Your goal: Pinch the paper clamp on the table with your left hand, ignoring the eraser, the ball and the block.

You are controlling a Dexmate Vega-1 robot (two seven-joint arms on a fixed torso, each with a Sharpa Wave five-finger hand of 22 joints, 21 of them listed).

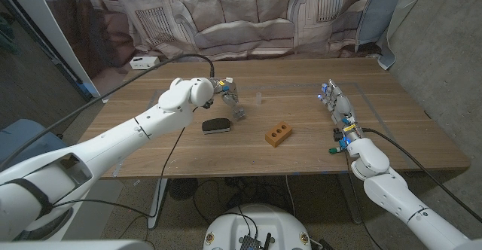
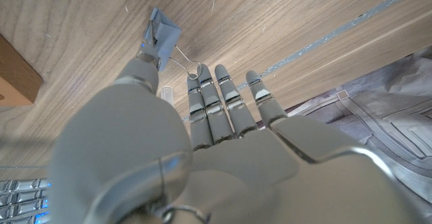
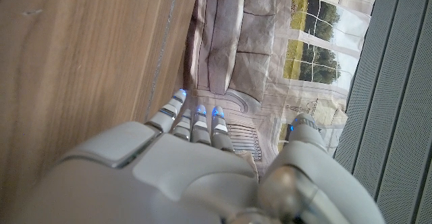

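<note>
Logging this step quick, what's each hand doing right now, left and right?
Left hand: pinching the clamp above the table.
Right hand: open, holding nothing.

Head cam: high, looking down over the whole worktop. Wrist cams: close behind each hand, sharing worktop wood and backdrop curtain.

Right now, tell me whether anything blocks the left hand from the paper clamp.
Nothing visible does. The left hand is already at the paper clamp, its thumb touching it. The black eraser and orange block lie off to the side.
</note>
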